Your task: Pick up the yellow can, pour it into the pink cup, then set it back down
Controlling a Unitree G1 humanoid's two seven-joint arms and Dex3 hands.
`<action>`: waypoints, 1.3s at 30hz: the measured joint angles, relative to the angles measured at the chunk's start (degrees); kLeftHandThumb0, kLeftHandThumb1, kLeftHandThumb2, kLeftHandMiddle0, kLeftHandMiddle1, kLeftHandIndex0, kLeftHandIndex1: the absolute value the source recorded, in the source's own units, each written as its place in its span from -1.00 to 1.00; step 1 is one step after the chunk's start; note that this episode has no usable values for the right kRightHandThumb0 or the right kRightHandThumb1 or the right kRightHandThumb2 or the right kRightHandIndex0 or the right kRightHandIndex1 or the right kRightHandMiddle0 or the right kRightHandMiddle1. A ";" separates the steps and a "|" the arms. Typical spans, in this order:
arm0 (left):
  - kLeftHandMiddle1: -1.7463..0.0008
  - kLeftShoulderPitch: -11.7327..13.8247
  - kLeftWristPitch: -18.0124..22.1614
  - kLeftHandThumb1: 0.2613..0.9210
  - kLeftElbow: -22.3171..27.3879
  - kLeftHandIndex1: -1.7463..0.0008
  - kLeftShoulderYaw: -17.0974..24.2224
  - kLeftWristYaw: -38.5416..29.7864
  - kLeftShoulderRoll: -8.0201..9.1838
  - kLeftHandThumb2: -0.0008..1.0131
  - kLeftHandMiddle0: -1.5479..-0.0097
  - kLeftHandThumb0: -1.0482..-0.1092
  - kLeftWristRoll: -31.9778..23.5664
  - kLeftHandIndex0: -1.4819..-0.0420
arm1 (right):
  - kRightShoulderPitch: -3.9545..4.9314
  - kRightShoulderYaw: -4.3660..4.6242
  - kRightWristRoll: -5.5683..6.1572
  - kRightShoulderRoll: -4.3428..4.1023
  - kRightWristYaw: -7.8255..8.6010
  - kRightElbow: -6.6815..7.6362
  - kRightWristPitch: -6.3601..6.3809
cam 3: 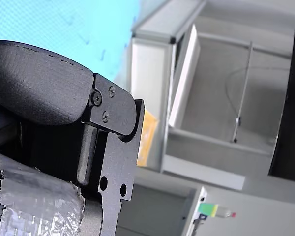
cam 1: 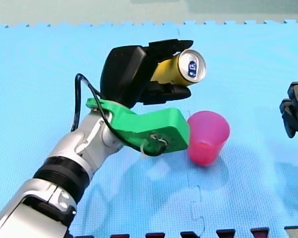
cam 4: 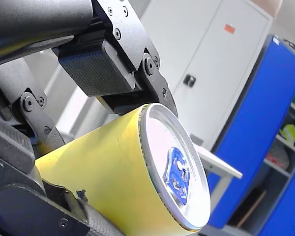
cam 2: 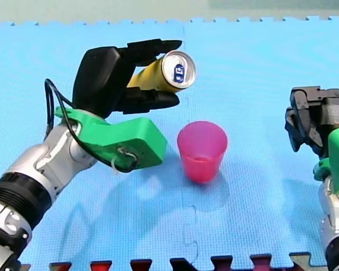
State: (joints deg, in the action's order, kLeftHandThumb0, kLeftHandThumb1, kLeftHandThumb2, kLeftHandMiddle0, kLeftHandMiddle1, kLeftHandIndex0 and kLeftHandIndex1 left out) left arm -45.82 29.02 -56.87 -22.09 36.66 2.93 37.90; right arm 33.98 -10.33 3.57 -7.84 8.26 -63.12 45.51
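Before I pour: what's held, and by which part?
Left hand grips the can around its body, top end free. Right hand, at right, holds nothing.

The left hand [cam 2: 124, 76], raised at the far left, grips the can [cam 2: 172, 70] from above and below so that much of its side is in view; the lid end is clear. The green wrist bracket [cam 1: 154, 126] covers the left edge of the cup [cam 1: 208, 136]. At the right, the right hand [cam 1: 297, 108] is cut off by the picture's edge.
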 measured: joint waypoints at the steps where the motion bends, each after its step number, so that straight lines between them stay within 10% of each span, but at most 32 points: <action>1: 1.00 -0.11 -0.17 0.40 -0.21 1.00 -0.38 0.56 0.05 -1.00 -0.77 0.45 0.36 -0.69 | 0.03 0.03 -0.07 -0.01 -0.04 -0.02 0.00; 39: 0.99 -2.67 -7.12 0.55 -3.23 1.00 -11.16 24.63 1.23 -0.99 -0.76 0.53 13.70 -0.68 | 0.59 -0.15 0.25 -0.18 1.59 -1.04 0.12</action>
State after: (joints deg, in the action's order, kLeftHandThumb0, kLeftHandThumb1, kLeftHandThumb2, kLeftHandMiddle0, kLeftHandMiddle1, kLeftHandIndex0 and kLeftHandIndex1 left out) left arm -48.49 21.90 -60.10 -33.25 61.29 4.16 51.60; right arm 34.57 -10.48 3.82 -8.03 9.85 -64.16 45.63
